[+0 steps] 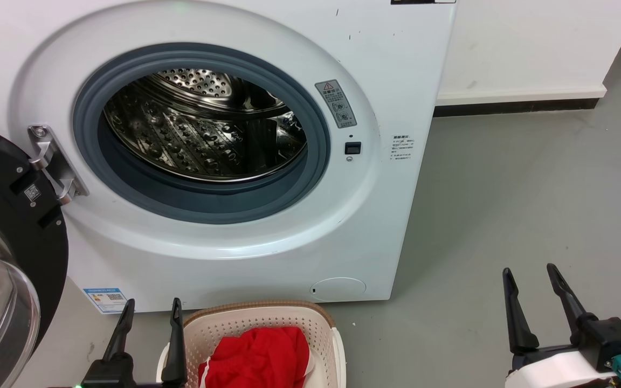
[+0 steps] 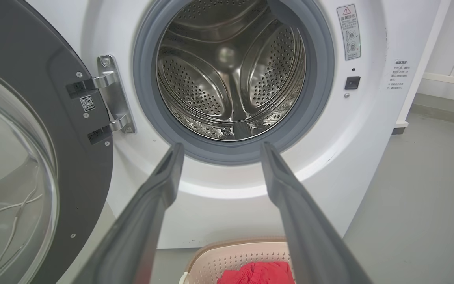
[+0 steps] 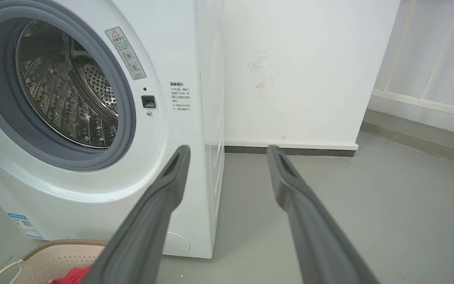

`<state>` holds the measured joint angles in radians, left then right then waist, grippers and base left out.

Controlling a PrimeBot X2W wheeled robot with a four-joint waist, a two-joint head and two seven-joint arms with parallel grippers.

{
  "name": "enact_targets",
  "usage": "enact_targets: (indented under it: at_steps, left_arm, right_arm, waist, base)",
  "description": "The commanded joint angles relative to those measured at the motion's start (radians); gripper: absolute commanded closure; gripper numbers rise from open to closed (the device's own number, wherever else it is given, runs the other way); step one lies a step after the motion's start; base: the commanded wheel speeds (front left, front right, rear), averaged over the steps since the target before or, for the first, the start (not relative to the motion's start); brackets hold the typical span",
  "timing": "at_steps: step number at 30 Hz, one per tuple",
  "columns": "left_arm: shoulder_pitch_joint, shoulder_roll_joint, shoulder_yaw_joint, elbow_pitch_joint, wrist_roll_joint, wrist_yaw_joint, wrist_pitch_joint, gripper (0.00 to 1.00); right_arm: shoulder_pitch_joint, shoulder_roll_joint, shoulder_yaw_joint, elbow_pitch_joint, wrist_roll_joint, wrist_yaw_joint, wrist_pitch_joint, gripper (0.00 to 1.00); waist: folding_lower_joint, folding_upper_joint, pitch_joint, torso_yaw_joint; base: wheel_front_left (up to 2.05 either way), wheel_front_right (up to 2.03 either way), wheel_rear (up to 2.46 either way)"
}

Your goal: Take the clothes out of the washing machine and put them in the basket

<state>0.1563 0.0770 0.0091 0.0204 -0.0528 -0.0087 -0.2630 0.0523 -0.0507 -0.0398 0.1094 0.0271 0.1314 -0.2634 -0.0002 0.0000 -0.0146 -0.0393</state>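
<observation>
Red clothes are piled in the basket before the machine, its door swung open leftward. The left gripper and right gripper are held spread, empty.

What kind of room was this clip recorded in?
Probably a laundry or utility corner: a front-loading washing machine with its door open, a laundry basket holding red clothes, bare grey floor and white wall.
</observation>
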Motion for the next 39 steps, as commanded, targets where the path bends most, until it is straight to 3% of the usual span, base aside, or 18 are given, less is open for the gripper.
enact_targets:
  at_steps: [1, 29, 30, 36, 39]
  left_arm:
    - [0.003, -0.006, 0.002, 0.001, 0.007, -0.003, -0.003, 0.0]
    - [-0.018, -0.015, 0.032, -0.01, 0.023, -0.013, -0.003, 0.0]
    - [-0.007, -0.017, 0.032, 0.002, 0.014, -0.009, 0.001, 1.0]
    - [-0.02, -0.02, 0.043, 0.039, -0.059, -0.014, 0.029, 1.0]
    - [-0.037, -0.021, 0.047, 0.051, -0.167, -0.022, 0.054, 1.0]
  right_arm:
    - [0.003, 0.001, 0.002, 0.004, 0.005, -0.001, -0.002, 0.0]
    - [-0.01, 0.001, -0.005, 0.004, 0.014, -0.001, -0.002, 0.0]
    - [-0.004, 0.0, -0.005, 0.01, 0.011, 0.0, 0.0, 1.0]
    - [-0.005, 0.001, -0.006, 0.03, 0.086, 0.0, 0.017, 1.0]
    - [-0.017, -0.001, -0.01, 0.037, 0.196, 0.0, 0.042, 1.0]
  waist:
    - [0.0002, 0.0, 0.0, -0.001]
    - [0.0002, 0.0, 0.013, -0.003]
    - [0.0003, 0.0, 0.015, -0.003]
    - [0.0003, 0.0, 0.015, -0.002]
    - [0.0003, 0.0, 0.015, 0.0]
  base:
    - [0.0, 0.0, 0.0]
    - [0.0, 0.0, 0.0]
    - [0.0, 0.0, 0.0]
    - [0.0, 0.0, 0.0]
    - [0.0, 0.0, 0.0]
